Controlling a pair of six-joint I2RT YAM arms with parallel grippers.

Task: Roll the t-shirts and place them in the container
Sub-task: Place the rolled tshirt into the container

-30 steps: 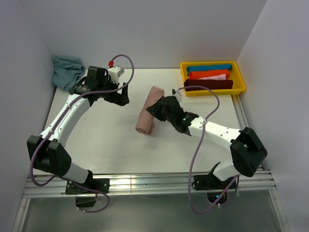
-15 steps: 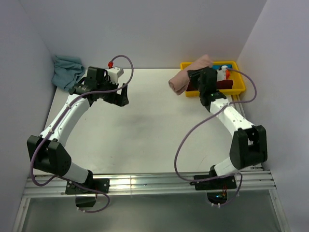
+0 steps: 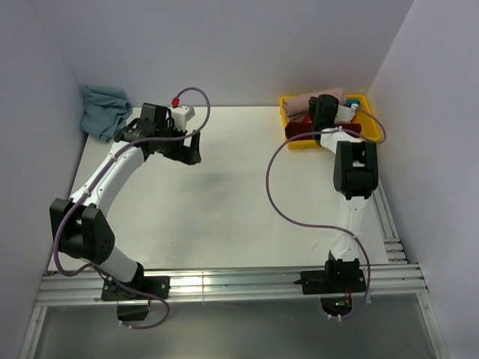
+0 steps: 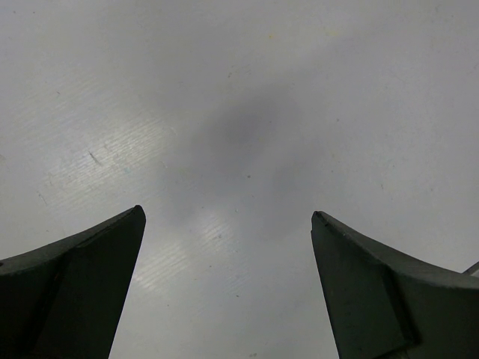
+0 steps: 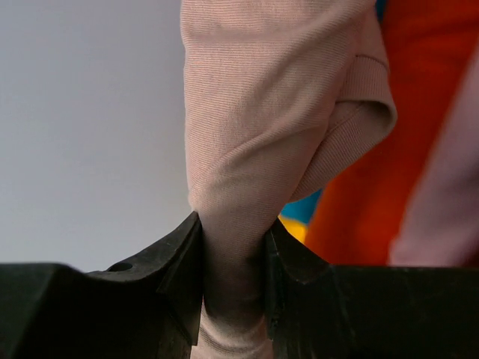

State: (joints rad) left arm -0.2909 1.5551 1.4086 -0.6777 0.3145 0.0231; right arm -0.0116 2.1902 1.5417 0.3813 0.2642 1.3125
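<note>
One t-shirt (image 5: 262,149) pinched: right gripper (image 5: 232,250), seemingly over tray (image 3: 296,144) | left gripper (image 4: 228,217) wide, empty

Far right: tray (image 3: 373,132) containing rolled t-shirts (image 3: 299,133) | over its far rim: held t-shirt (image 3: 303,103), in right gripper (image 3: 323,111) | far left: cloth heap (image 3: 103,110) | left-centre: left gripper (image 3: 191,148)

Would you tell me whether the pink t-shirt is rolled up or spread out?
Rolled up: the pink t-shirt is a compact bundle pinched by the right gripper at the yellow bin.
</note>
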